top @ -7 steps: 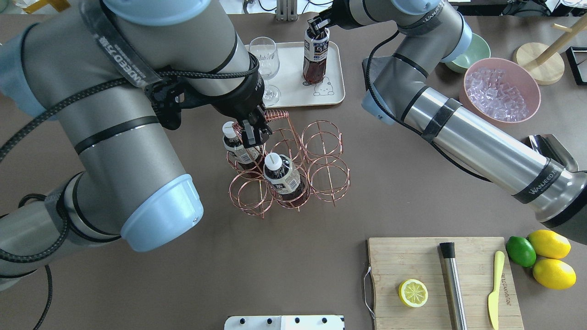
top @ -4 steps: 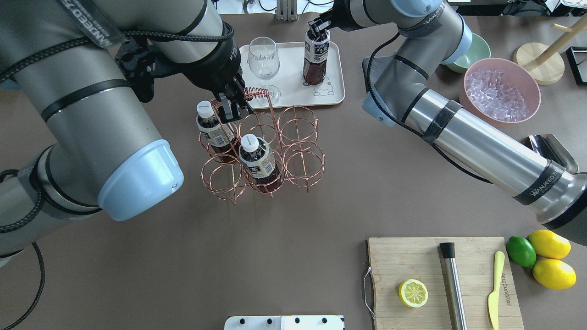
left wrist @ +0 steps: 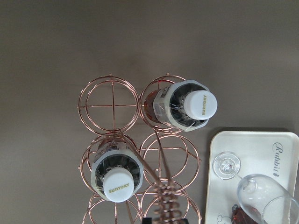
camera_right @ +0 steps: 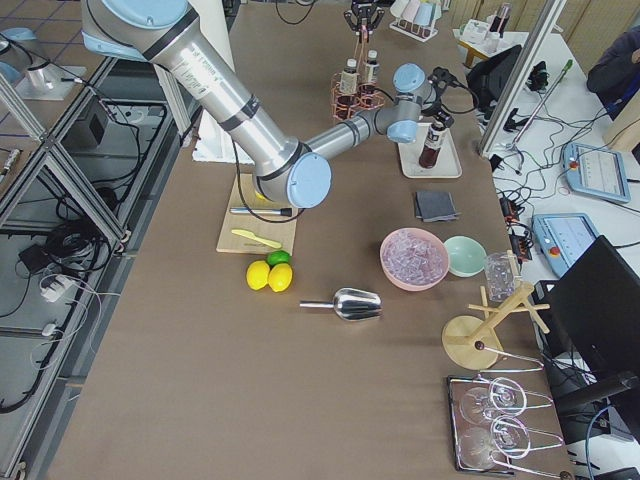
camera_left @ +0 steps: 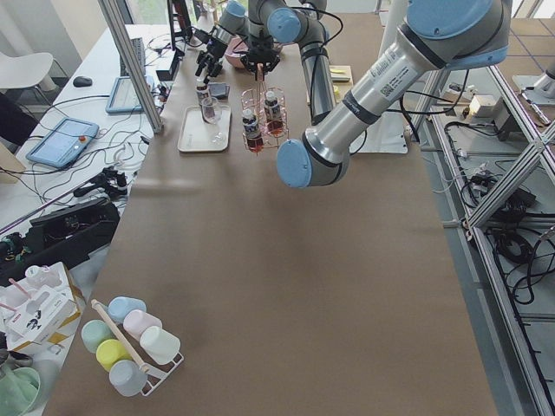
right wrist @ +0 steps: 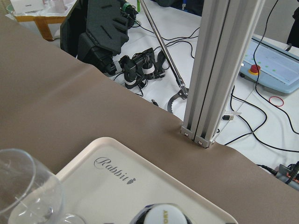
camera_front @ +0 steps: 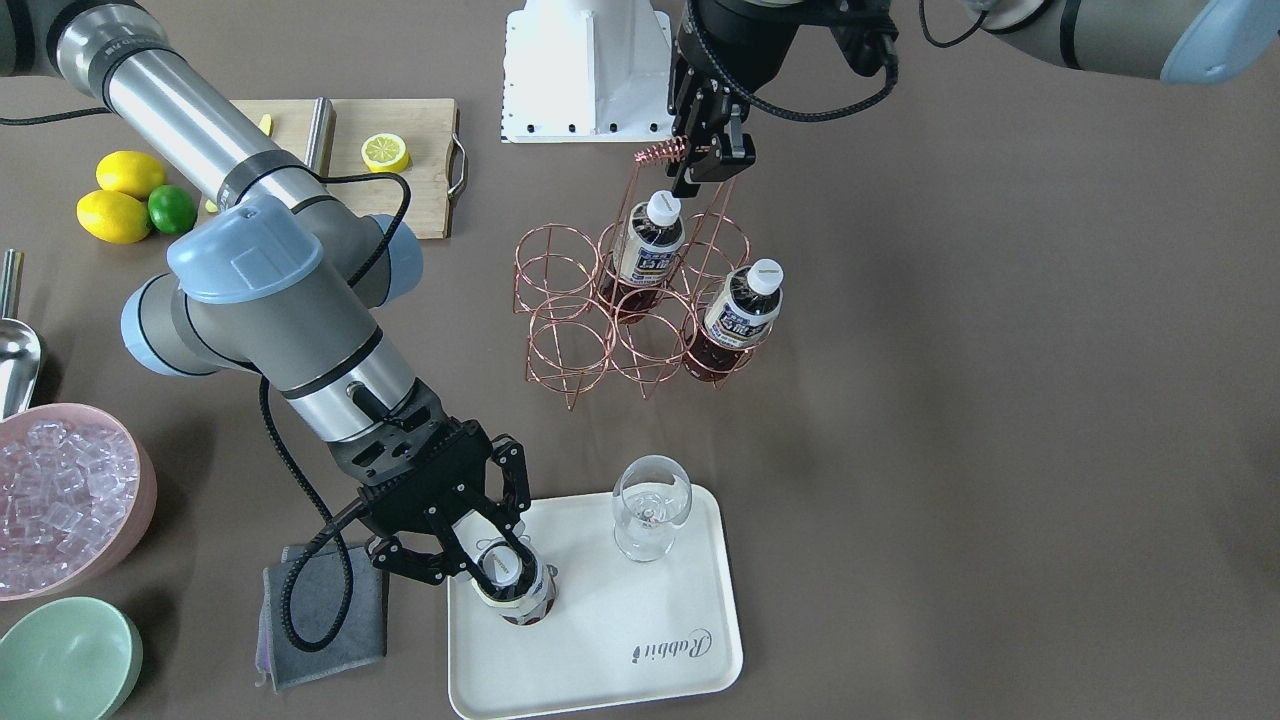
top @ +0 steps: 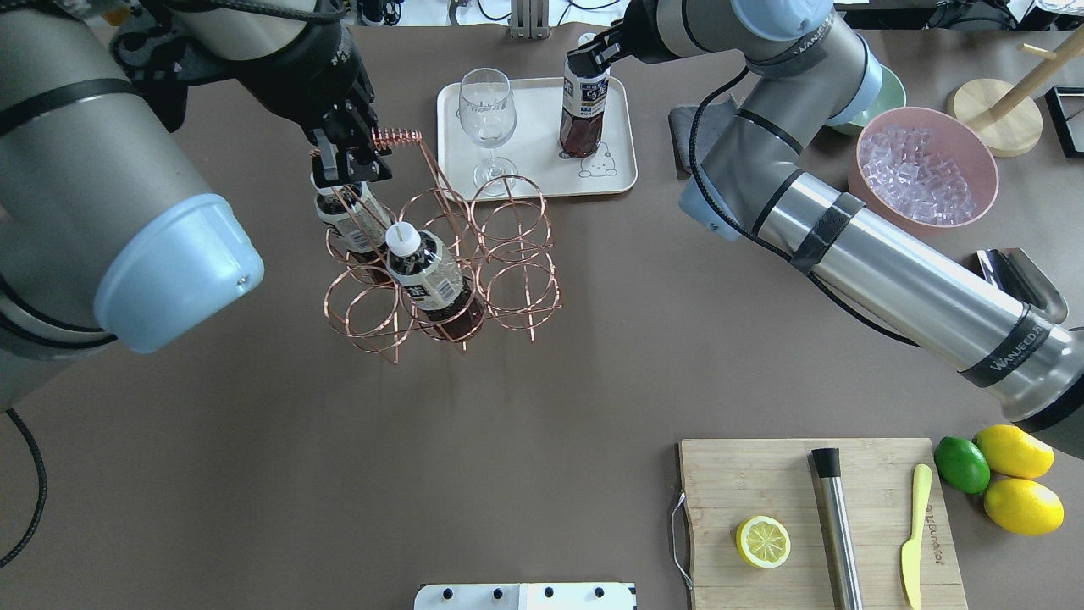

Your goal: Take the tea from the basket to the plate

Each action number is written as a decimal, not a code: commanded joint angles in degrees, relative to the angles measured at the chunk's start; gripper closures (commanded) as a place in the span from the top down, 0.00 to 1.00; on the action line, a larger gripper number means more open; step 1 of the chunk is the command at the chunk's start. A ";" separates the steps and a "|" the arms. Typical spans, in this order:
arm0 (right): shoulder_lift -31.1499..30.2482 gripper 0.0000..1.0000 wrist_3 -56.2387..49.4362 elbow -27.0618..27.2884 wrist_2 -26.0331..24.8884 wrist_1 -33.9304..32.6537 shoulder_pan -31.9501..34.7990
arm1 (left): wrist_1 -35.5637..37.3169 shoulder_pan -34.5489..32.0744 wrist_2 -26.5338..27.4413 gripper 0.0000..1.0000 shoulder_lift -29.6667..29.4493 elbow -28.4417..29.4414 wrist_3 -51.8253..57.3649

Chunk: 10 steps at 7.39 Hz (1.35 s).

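L fingers [camera_front: 742, 150], clenched on the coiled handle, are dragging the basket [top: 508, 251] w/ 2 other bottles [top: 428, 280] farther from the plate [top: 542, 165], while R fingers [camera_front: 517, 485], seemingly released, are hovering round the tea [top: 583, 110] standing upright on it, so delivery's prob. done.
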 commanded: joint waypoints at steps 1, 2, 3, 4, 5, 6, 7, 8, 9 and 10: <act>-0.96 1.00 -0.04 1.62 0.09 -0.07 0.61 | 3.57 -6.07 -3.21 0.00 2.89 -1.02 11.35; -0.96 1.00 0.05 1.97 0.44 -0.33 1.66 | 4.62 -8.97 -4.79 0.00 4.64 -1.10 16.70; -0.96 1.00 0.05 2.59 1.74 -0.60 3.23 | 5.50 -11.44 -5.94 0.00 6.14 -1.28 21.36; -1.05 1.00 0.05 3.90 4.72 -2.69 5.34 | 6.38 -13.20 -5.95 0.00 7.37 -1.28 24.72; -1.31 1.00 -0.04 6.52 7.79 -6.10 7.53 | 6.83 -15.05 -6.13 0.00 9.13 -1.28 28.84; -2.62 0.99 -0.30 9.59 11.30 -9.79 9.73 | 7.26 -16.63 -6.13 0.00 10.36 -1.28 32.27; -2.72 0.99 -0.57 11.63 16.30 -13.92 12.28 | 9.18 -17.60 -6.04 0.00 11.07 -1.19 36.57; -2.81 0.99 -0.39 14.17 19.22 -18.14 13.78 | 9.99 -19.88 -6.04 0.00 12.90 -1.19 41.49; -3.85 0.99 -0.04 18.63 20.47 -24.79 14.75 | 10.08 -21.38 -6.13 0.00 14.23 -0.84 44.84; -4.82 0.99 -0.13 24.07 21.52 -34.52 16.07 | 10.17 -22.61 -6.22 0.00 15.20 0.03 46.79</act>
